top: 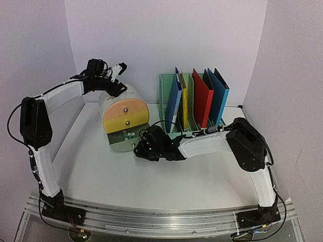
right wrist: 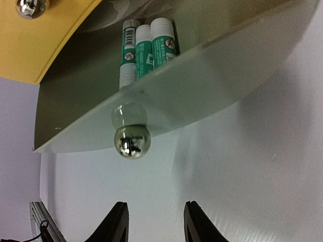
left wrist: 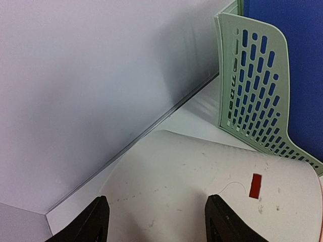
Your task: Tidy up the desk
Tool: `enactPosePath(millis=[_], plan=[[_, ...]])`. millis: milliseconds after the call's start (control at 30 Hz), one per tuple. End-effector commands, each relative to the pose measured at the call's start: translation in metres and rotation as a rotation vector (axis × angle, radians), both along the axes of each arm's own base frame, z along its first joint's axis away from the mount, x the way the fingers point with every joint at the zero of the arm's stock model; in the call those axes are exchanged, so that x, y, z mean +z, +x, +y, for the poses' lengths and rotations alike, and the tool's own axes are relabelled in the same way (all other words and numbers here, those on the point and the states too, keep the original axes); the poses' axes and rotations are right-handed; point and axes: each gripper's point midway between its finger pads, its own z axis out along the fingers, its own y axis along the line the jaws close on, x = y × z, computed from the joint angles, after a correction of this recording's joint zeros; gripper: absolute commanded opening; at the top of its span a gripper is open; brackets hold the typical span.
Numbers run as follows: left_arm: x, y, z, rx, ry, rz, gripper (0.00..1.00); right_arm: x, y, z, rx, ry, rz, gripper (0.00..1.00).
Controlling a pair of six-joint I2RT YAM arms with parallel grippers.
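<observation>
desk (top: 126, 176) beneath right gripper (top: 140, 150), jaws apart

— What lay ahead of the right claw (right wrist: 154, 222)?
— A frosted open drawer (right wrist: 202, 85), its chrome ball knob (right wrist: 131, 141) just beyond the claw. Three green-and-white tubes (right wrist: 146, 45) lay inside.
— And at the left claw (left wrist: 156, 222)?
— A white rounded cabinet top (left wrist: 212, 181) beneath it, and a pale green perforated file rack (left wrist: 252, 85) farther ahead, to its right.
</observation>
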Motion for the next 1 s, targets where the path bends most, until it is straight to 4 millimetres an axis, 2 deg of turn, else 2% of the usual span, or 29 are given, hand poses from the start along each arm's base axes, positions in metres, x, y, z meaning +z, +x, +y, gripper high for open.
enactPosePath(millis=[0,300,467,700,967], plan=[[-0.019,-0.016,0.008,0.004,0.039,0.055,0.63,0.018,0.027,0.022,0.003,0.084,-0.089,0.39],[-0.032,-0.026,0.006,-0.04,0.059,0.077,0.63,0.026,0.069,0.044,-0.029,0.135,-0.191,0.37],[-0.034,-0.032,0.005,-0.053,0.049,0.093,0.63,0.036,0.088,0.052,-0.076,0.167,-0.251,0.36],[-0.035,-0.036,0.004,-0.064,0.047,0.107,0.63,0.036,0.118,0.058,-0.166,0.221,-0.302,0.36],[-0.036,-0.038,0.003,-0.072,0.041,0.116,0.63,0.051,0.132,0.059,-0.228,0.292,-0.368,0.35]])
